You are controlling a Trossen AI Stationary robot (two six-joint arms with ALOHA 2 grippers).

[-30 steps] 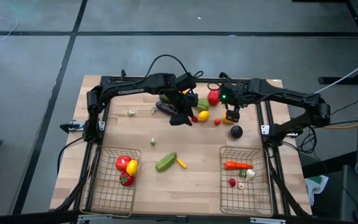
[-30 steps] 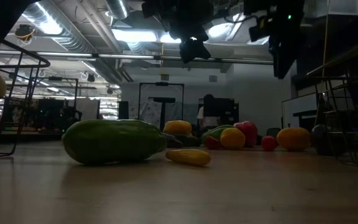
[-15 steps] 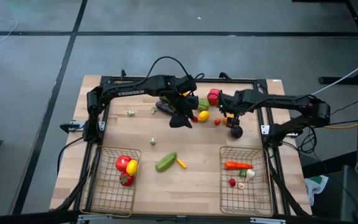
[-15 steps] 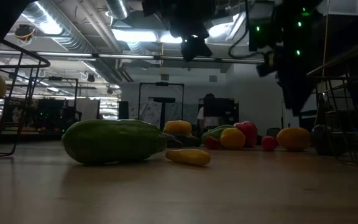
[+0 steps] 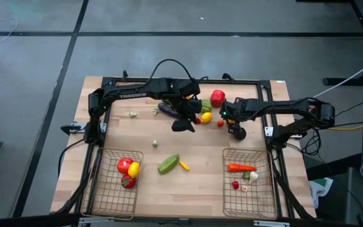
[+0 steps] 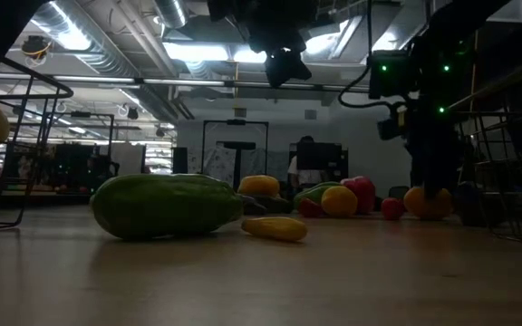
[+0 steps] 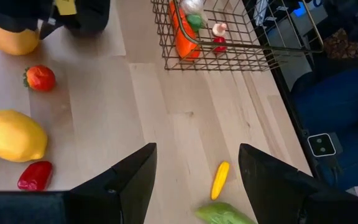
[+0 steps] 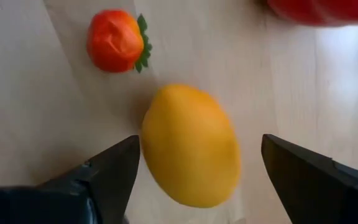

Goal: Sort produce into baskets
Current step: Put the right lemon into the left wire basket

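Both dark wire-mesh baskets (image 5: pixel 114 183) (image 5: pixel 247 183) hold only a few pieces, most produce is loose, and the right gripper (image 8: pixel 197 180), jaws spread, straddles a smooth orange-yellow oval fruit (image 8: pixel 190 144) while the left gripper (image 7: pixel 194 180) hangs open and empty.

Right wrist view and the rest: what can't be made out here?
- Right tool: open around the yellow-orange oval fruit.
- High view: that fruit is hidden under the right arm.
- Red piece, right wrist view: cut off by the edge, kind unclear.
- Left wire-mesh basket, low view: cut off by the edge; contents mostly unseen.
- Left tool: open, empty.
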